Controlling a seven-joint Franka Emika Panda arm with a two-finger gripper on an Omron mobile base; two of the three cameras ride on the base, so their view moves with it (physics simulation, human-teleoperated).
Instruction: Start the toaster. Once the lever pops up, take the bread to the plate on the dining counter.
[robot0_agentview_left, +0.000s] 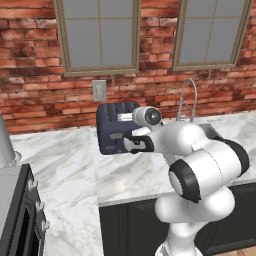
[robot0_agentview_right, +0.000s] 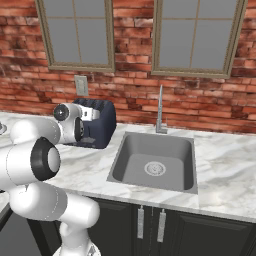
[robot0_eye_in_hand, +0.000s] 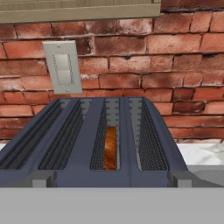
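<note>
Left base view: toaster (robot0_agentview_left: 116, 128) far on the marble desk (robot0_agentview_left: 65, 165) by the brick wall, end effector (robot0_agentview_left: 136, 143) at its front right, jaws wide, holding nothing.

Right base view: same toaster (robot0_agentview_right: 99, 123) left of the sink (robot0_agentview_right: 155, 162), half hidden by the arm.

Hand view: bread (robot0_eye_in_hand: 110, 148) standing in the third slot from the left. Probably still the starting step; next, press down the lever at the near face.
</note>
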